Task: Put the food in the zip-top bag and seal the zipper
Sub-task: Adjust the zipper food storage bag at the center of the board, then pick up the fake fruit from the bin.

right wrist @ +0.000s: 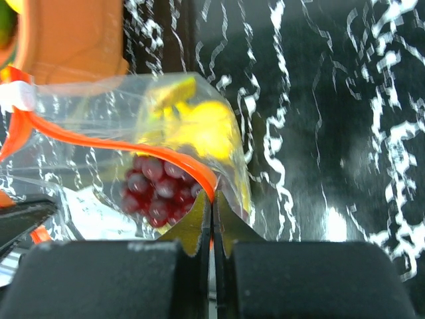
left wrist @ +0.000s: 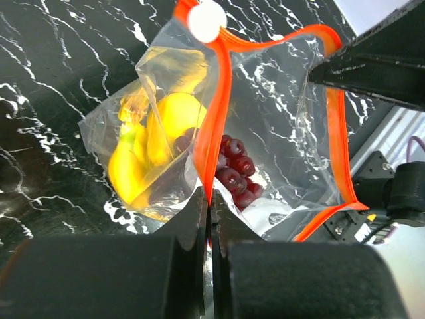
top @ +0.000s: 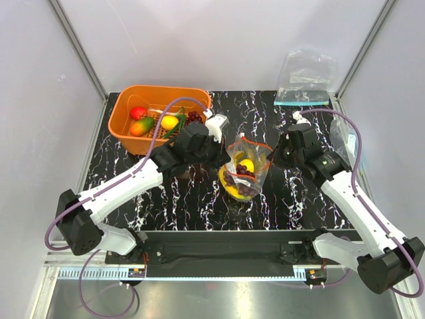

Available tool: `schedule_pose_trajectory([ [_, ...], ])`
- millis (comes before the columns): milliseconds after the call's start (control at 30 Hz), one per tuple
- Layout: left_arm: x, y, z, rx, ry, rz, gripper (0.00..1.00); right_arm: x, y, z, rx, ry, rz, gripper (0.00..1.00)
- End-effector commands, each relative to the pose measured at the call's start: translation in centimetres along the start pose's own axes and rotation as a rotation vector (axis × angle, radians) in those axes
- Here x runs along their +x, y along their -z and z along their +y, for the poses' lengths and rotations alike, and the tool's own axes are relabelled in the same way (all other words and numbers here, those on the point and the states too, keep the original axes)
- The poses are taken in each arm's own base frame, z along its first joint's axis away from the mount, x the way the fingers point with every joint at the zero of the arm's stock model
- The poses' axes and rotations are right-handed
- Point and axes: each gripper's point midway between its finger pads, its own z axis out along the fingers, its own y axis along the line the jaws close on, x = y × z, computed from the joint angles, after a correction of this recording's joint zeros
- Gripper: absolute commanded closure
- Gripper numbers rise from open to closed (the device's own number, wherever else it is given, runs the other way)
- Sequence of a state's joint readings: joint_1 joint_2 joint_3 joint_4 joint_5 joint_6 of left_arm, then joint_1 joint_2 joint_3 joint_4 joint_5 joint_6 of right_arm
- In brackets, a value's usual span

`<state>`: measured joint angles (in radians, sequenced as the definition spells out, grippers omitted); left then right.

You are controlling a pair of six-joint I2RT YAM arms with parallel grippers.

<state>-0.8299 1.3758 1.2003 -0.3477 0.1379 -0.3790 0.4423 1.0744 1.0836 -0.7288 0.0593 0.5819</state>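
You have the black marbled desk (top: 172, 206) under both arms. The left arm (top: 126, 186) and the right arm (top: 352, 193) meet at mid-desk, one on each side of the zip-top bag (top: 260, 166). Behind the left arm sits the orange basket (top: 123, 109) with loose toy fruit in it; spare clear bags (top: 305, 73) lie at the far right corner. The zip-top bag stands mouth up and gaping, holding the banana bunch (left wrist: 133, 166) and the grape cluster (left wrist: 236, 173). Your left jaws are pinching the zipper (left wrist: 219, 100) on the left lip. Your right jaws are pressed together on the strip at the mouth's right side. A white slider (left wrist: 206, 20) sits at the zipper's far end.
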Motion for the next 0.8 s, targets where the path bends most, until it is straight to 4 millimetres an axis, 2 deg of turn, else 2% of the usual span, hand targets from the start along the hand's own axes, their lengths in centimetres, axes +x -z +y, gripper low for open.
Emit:
schedule_pose_trajectory([
  [0, -3.2, 0.9, 0.0, -0.020, -0.041, -0.104, 1.00, -3.2, -0.4, 2.1, -0.095, 0.052, -0.128, 1.00],
  [33, -3.0, 0.9, 0.1, -0.018, -0.041, -0.110, 1.00, -4.3, -0.6, 3.0, -0.134, 0.091, -0.176, 1.00],
  [167, -5.8, 1.1, 0.6, -0.050, -0.043, -0.248, 0.93, -7.8, -0.5, 5.2, -0.203, 0.175, -0.305, 1.00],
  [267, -6.7, 0.6, 0.3, -0.040, -0.069, -0.256, 0.61, -9.4, -1.3, 6.0, -0.187, 0.219, -0.318, 1.00],
  [333, -6.9, 0.2, 1.2, -0.089, -0.084, -0.235, 0.43, -9.4, -2.4, 5.8, -0.146, 0.231, -0.269, 1.00],
  [400, -8.5, 1.1, 2.7, -0.168, -0.047, -0.252, 0.34, -9.2, -3.2, 5.2, -0.101, 0.215, -0.236, 1.00],
  [433, -8.5, 1.6, 3.1, -0.181, -0.026, -0.226, 0.25, -8.8, -3.5, 4.8, -0.072, 0.192, -0.205, 1.00],
  [467, -10.3, 2.7, 2.5, -0.161, -0.008, -0.258, 0.21, -8.7, -3.7, 4.5, -0.055, 0.174, -0.198, 1.00],
  [500, -11.4, 3.6, 3.1, -0.176, 0.030, -0.279, 0.17, -8.8, -3.7, 4.2, -0.030, 0.148, -0.199, 1.00],
  [567, -12.2, 5.1, 3.9, -0.222, 0.069, -0.278, 0.08, -8.6, -3.4, 4.0, -0.007, 0.094, -0.182, 1.00],
  [600, -13.8, 6.3, 4.3, -0.243, 0.095, -0.316, 0.06, -8.8, -3.3, 3.7, 0.013, 0.078, -0.187, 1.00],
  [667, -14.2, 7.4, 5.8, -0.293, 0.141, -0.310, 0.03, -8.6, -2.9, 2.9, 0.056, 0.030, -0.180, 1.00],
  [700, -15.2, 8.3, 7.3, -0.324, 0.183, -0.333, 0.02, -8.3, -2.7, 2.2, 0.092, 0.016, -0.173, 1.00],
  [733, -14.9, 8.4, 8.3, -0.337, 0.208, -0.313, 0.02, -8.2, -2.6, 2.3, 0.090, 0.010, -0.168, 1.00],
  [767, -14.9, 8.6, 10.5, -0.380, 0.235, -0.309, 0.02, -8.0, -2.7, 2.2, 0.087, 0.012, -0.159, 1.00],
])
